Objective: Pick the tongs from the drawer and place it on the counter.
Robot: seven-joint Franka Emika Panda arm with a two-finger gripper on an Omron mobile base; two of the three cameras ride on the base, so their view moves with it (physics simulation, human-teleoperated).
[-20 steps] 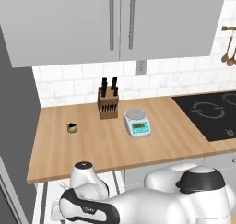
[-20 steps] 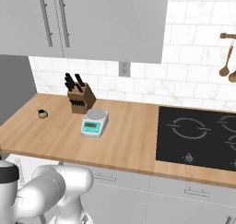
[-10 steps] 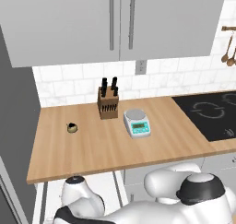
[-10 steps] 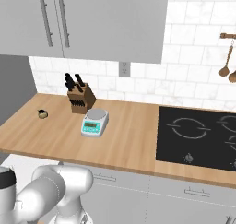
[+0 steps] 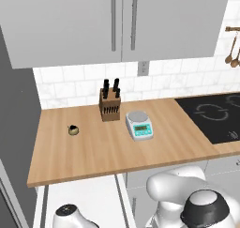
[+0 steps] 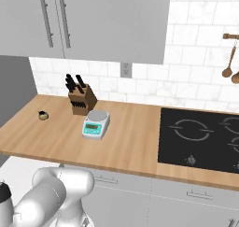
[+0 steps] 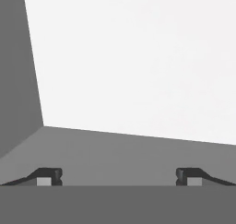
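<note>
Tongs: location cannot be determined. No part of the visible drawer interior carries a recognisable utensil.

Drawer (image 5: 86, 196): pulled out below the front edge of the desk, at the lower left of the left base view. Its plain white inside is cut off by the bottom edge of the picture and partly covered by the arm (image 5: 187, 199) and by a rounded white-and-dark robot part at 6 o'clock.

Hand (image 7: 117, 177): in the hand view, the two dark fingertips (image 7: 46, 177) stand wide apart with nothing between them. Ahead of them is a flat white surface, with a grey wall at 9 o'clock and a grey band at 6 o'clock. These surfaces are featureless, so it cannot be told which part of the cabinet they belong to.

Desk (image 5: 93, 152): light-brown wood, at 12 o'clock from the drawer. It carries:
- a scale (image 5: 139, 125) with a teal front, near the middle;
- a knife block (image 5: 110, 107) at 10 o'clock from the scale, just beside it;
- a small dark-and-tan object (image 5: 73, 130) at 8 o'clock from the block, too small to identify.

Cooktop (image 5: 215, 117): black, at 3 o'clock from the scale, cut off by the right edge.

Upper cabinets (image 5: 122, 20): grey, at 12 o'clock, tops cut off.
</note>
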